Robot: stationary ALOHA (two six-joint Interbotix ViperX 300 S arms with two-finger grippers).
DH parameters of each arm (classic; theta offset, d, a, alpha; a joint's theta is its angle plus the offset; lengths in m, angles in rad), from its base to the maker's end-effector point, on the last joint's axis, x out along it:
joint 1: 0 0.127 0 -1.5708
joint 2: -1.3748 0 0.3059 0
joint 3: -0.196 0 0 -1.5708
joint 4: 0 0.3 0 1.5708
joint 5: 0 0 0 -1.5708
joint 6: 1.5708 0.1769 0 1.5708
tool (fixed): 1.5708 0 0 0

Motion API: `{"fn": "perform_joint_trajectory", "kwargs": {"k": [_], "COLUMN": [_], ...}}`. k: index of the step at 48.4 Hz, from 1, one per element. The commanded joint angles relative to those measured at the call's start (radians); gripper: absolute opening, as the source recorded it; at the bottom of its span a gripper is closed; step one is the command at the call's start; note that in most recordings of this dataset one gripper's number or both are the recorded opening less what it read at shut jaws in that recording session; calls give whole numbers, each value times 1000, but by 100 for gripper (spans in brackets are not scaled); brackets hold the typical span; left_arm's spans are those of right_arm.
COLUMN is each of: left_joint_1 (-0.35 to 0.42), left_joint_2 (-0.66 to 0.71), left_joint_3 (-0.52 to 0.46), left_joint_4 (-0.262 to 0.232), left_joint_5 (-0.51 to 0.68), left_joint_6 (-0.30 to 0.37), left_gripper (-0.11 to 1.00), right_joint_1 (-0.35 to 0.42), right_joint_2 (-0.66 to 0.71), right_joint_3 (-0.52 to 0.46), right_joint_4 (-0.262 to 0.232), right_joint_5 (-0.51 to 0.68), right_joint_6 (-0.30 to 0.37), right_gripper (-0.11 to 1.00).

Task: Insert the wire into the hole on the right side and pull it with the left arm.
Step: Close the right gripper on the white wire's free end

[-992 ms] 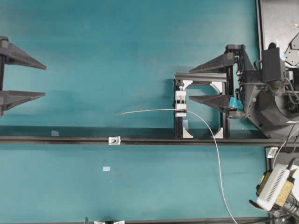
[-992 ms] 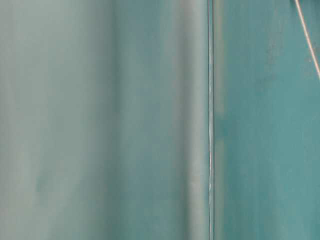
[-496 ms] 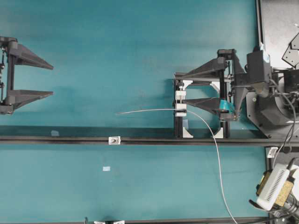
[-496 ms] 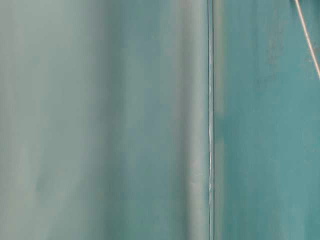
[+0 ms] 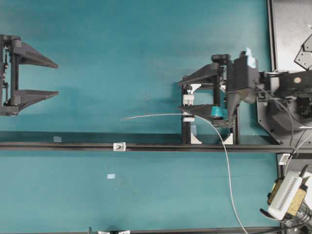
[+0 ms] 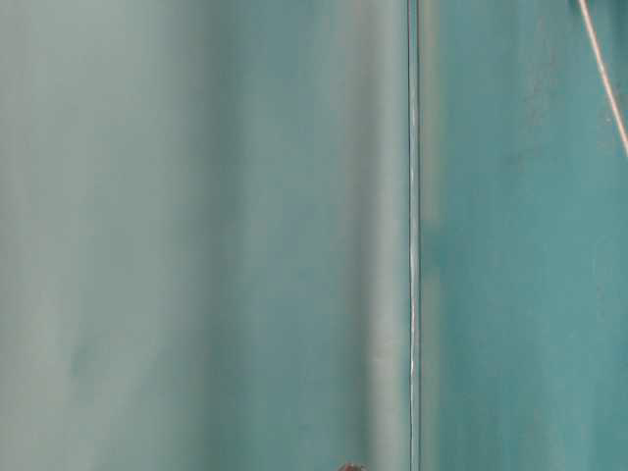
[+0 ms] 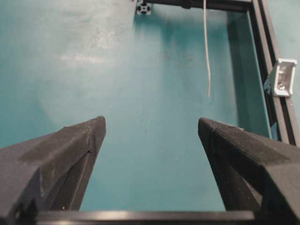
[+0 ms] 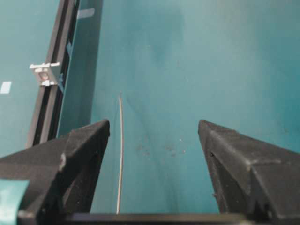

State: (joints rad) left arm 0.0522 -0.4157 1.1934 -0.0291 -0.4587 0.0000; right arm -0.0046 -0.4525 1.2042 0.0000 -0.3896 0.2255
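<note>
Wire (image 5: 151, 116) partly behind right tool (image 5: 184, 94) — hole indistinct.

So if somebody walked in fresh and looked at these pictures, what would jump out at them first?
Probably the thin pale wire, curving up from the bottom right of the overhead view and poking leftward through the white clamp block. Next, the two open black tools facing each other over the teal table: the right tool over the clamp, the left tool at the left edge. Then the long black rail with its tiny bracket.
</note>
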Motion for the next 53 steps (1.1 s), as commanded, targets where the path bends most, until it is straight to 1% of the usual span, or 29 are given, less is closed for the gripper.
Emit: {"fn": "perform_joint_trajectory", "kwargs": {"k": [1,13,25,33,53], "left_joint_1": [6,18,23,28,28], "left_joint_2": [-3,0,0,0,0], "left_joint_3": [-15,-6,-5,0,8], "left_joint_4": [-2,-6,-8,-8,-8], "left_joint_5": [-11,-2,29,52,54], "left_joint_6": [3,-8,-11,-21,-21], "left_gripper": [52,52,52,52,51], "right_joint_1": [3,3,9,9,14], "right_joint_2": [38,170,275,322,431], "right_joint_3": [-43,-107,-158,-178,-239], "right_joint_4": [-2,-3,-3,-3,-3], "right_joint_5": [-6,11,20,35,46], "right_joint_6": [0,2,2,2,2], "right_gripper": [74,74,74,74,74]}}
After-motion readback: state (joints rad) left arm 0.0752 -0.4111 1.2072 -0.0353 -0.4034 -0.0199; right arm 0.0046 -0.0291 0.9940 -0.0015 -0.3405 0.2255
